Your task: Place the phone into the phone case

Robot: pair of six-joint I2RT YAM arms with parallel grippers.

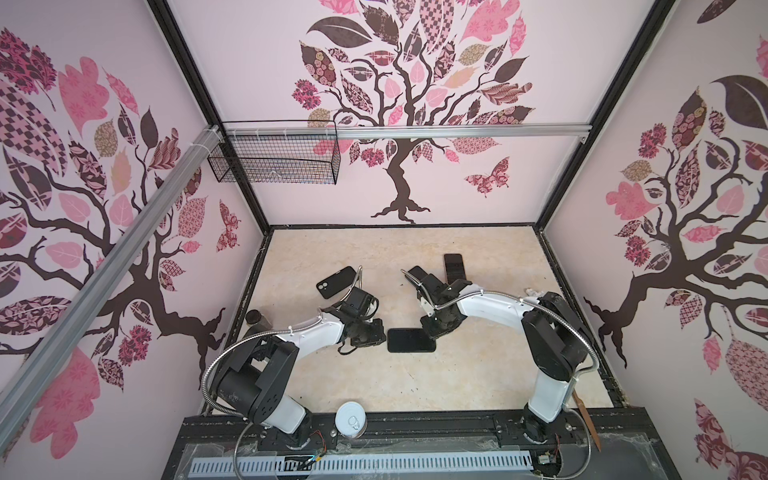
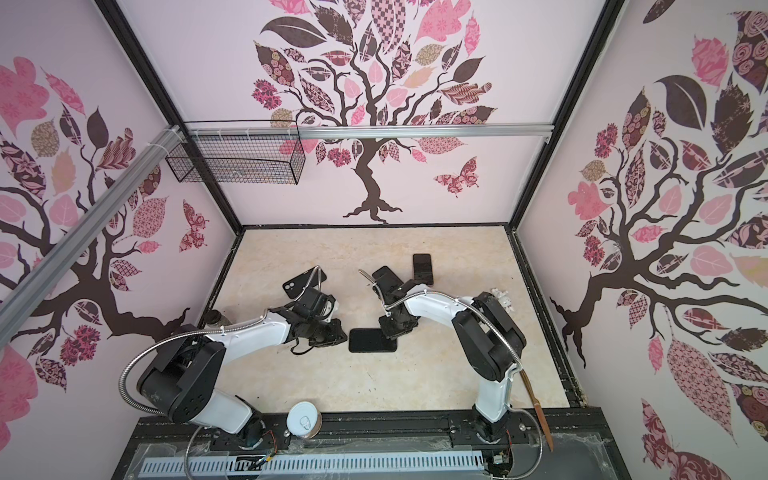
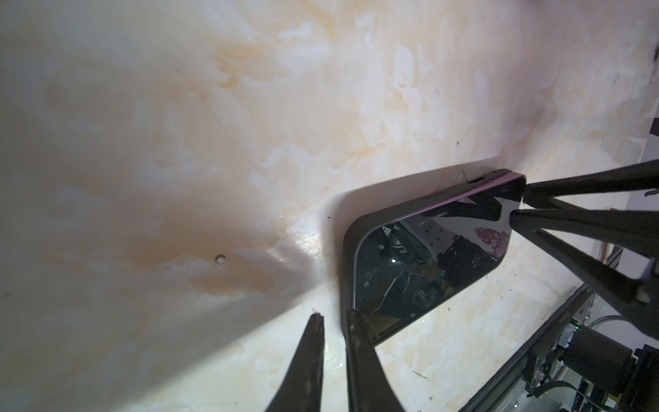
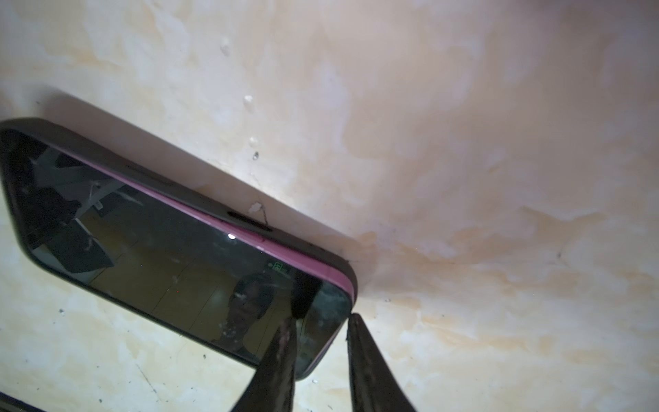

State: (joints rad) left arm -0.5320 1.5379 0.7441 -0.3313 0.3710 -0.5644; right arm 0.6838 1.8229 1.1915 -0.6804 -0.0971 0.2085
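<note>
Nearest us, behind both sets of fingers, we see a white can [image 1: 351,419] on the base rail. Between the fingers the phone [image 4: 160,257] lies screen up on the table [image 4: 463,142] inside the phone case [image 4: 142,167], with a pink strip showing above the rim along one long side. The left gripper [image 3: 334,316] stands at one short end, its fingers slightly parted on nothing, one tip at the case's edge. The right gripper [image 4: 321,317] straddles the opposite corner, narrowly spread, with one tip on the glass and one just outside the rim. Beyond the fingers we find a spare case [image 1: 336,282] and a second phone [image 1: 454,268].
</note>
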